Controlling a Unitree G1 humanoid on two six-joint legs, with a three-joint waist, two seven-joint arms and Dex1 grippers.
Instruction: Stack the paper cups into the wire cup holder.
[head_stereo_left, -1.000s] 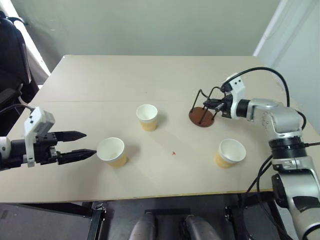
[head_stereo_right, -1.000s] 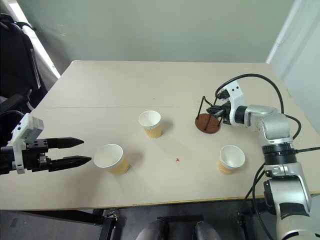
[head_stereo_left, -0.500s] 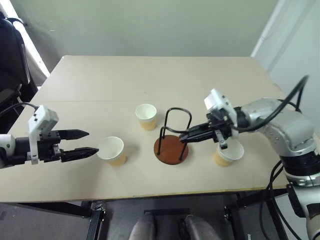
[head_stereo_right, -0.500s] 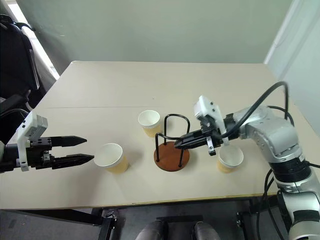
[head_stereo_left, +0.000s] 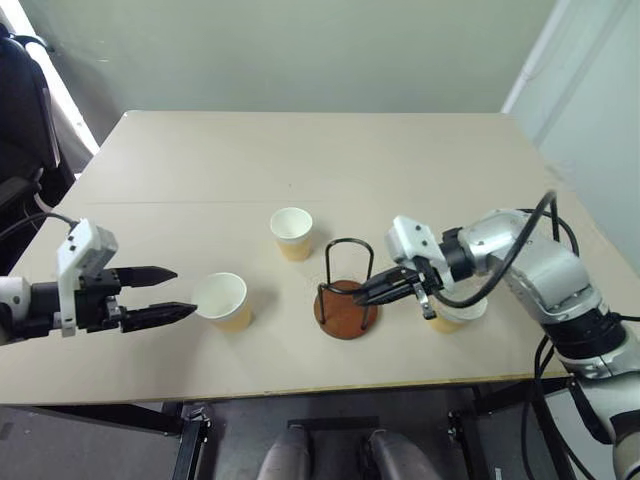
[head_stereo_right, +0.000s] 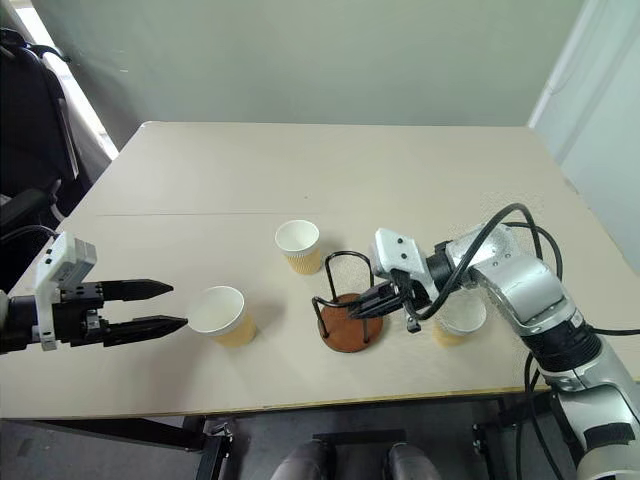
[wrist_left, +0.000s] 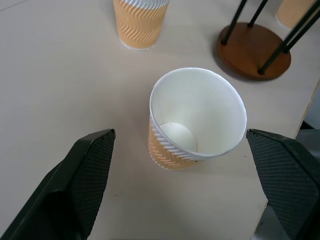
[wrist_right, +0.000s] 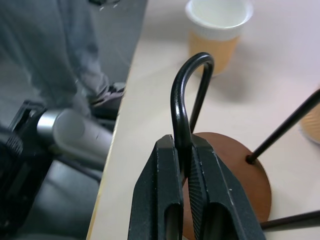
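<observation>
Now we are clamping our right gripper (wrist_right: 182, 165) on one black wire arch of the wire cup holder (head_stereo_left: 345, 296), whose brown disc base is sitting on the table (head_stereo_left: 300, 160) near its front edge. Our left gripper (head_stereo_left: 165, 292) is hovering with its fingers spread wide, empty, just left of the nearest paper cup (head_stereo_left: 222, 301), which is standing upright to the holder's left. A second cup (head_stereo_left: 292, 232) is standing behind and slightly left of the holder. A third cup (head_stereo_right: 461, 318) is sitting just right of the holder, partly hidden behind our right wrist.
</observation>
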